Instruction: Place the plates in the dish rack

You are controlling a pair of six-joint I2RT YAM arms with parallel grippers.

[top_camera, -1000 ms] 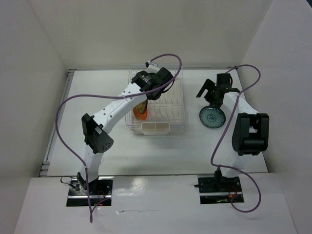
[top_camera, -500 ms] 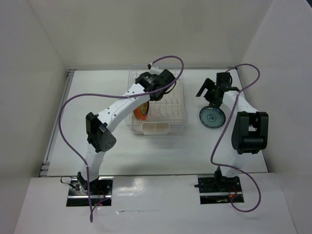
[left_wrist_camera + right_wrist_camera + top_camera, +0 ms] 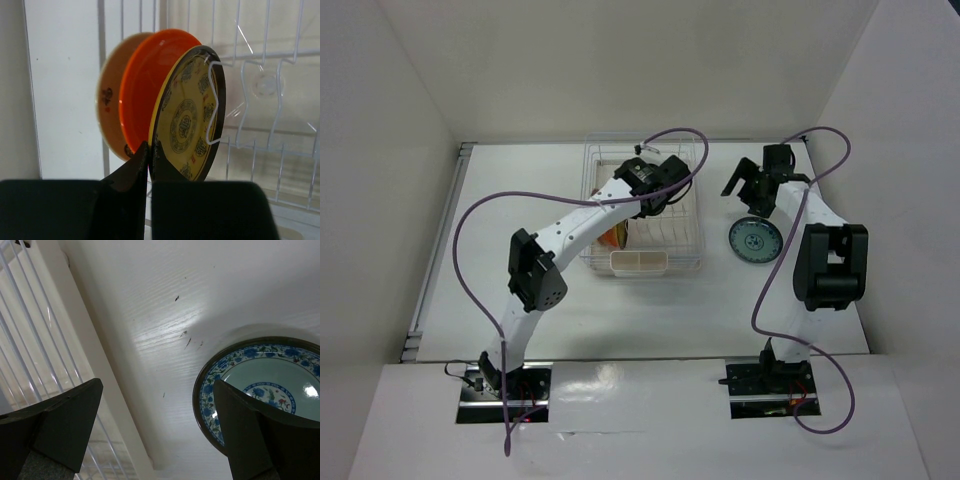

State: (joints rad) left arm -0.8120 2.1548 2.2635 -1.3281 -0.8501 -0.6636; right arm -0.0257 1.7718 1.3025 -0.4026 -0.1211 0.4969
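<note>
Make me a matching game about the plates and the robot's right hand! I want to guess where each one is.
Things:
1. orange plate
2. yellow plate
3. blue-patterned plate
4. right hand

Places or states:
A. lying flat on the table
B. open, above the table
C. standing in the dish rack, between two other plates
D. standing in the dish rack, nearest the left wrist camera

Pairs: 1-C, 2-D, 3-A, 4-B
</note>
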